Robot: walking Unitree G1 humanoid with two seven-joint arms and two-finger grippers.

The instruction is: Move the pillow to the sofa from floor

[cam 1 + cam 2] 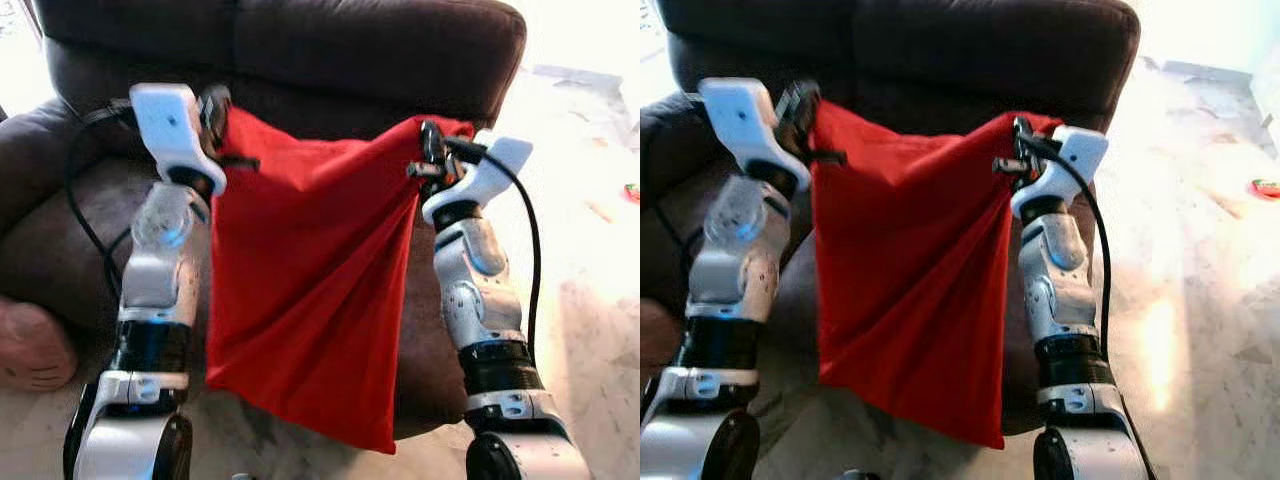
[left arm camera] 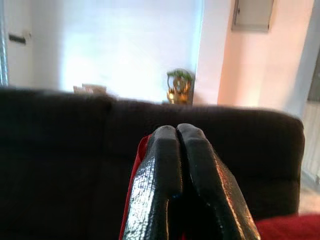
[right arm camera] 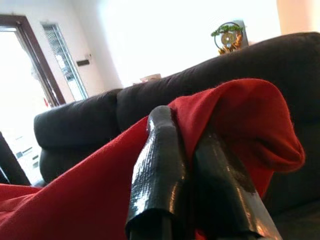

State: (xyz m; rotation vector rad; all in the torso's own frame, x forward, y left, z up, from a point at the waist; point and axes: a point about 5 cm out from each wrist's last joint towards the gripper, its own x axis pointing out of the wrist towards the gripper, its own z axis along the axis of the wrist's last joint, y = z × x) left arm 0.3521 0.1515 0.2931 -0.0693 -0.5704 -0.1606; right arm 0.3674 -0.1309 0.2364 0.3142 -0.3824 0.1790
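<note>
left eye view: the red pillow (image 1: 305, 290) hangs limp like an empty cover between the two raised arms, in front of the dark brown sofa (image 1: 380, 50). its upper edge is stretched from one arm to the other and its lower corner droops toward the pale marble floor (image 1: 590, 330), clear of the seat cushions. the left hand (image 1: 215, 120) is pinched on the pillow's upper left corner, and the right hand (image 1: 432, 150) is pinched on the upper right corner, where the cloth bunches over it. a black cable (image 1: 527, 250) runs down along the right forearm. a pinkish cushion (image 1: 35, 345) lies by the sofa's base on the robot's left.

right eye view: the same scene, with a small red and green object (image 1: 1266, 187) lying on the floor well off to the robot's right.

left wrist view: the two black fingers (image 2: 165, 180) are pressed together, a strip of red cloth showing along their side. beyond them stand the sofa back and a green and gold ornament (image 2: 178, 86) before a bright wall.

right wrist view: the fingers (image 3: 157, 170) are clamped on a fold of the pillow, which drapes over them. a dark-framed doorway (image 3: 25, 75) shows beyond the sofa.
</note>
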